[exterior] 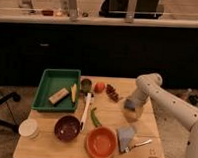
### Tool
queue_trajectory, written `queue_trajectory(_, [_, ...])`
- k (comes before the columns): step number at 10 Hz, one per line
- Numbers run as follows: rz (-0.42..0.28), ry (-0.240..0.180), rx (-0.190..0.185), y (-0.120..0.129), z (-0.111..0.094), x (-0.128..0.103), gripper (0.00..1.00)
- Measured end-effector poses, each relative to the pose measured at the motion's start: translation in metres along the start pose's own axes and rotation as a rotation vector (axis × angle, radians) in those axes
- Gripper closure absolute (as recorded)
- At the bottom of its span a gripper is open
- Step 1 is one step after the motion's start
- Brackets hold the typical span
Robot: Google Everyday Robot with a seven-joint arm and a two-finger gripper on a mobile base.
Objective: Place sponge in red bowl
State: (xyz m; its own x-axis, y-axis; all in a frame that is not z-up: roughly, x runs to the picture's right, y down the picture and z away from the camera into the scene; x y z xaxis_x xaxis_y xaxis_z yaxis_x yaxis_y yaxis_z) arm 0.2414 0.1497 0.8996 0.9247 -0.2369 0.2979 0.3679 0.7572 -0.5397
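The red bowl (100,142) sits at the table's front, right of centre, and nothing shows inside it. My gripper (132,110) hangs low over the right part of the table, behind and to the right of the bowl. A small blue-grey block, the sponge (129,101), shows right at the gripper's wrist end, touching it. Whether it is held or lies on the table behind the gripper I cannot tell.
A pale grey folded sheet (125,136) with a metal utensil (139,143) lies right of the red bowl. A dark purple bowl (67,128), a white spatula (86,109), a green pepper (95,117), a green tray (57,89), a white cup (28,128) and a red fruit (99,87) share the table.
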Motion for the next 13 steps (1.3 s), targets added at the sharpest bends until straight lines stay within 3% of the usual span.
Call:
queue_trajectory(3, [0.026, 0.036, 0.022, 0.002, -0.015, 0.004, 0.2])
queue_trajectory(7, [0.171, 0.057, 0.006, -0.002, -0.023, 0.011, 0.2])
queue_trajectory(10, [0.323, 0.024, -0.021, -0.007, -0.015, 0.017, 0.2])
queue_trajectory(13, [0.411, -0.02, -0.024, -0.009, -0.006, 0.02, 0.2])
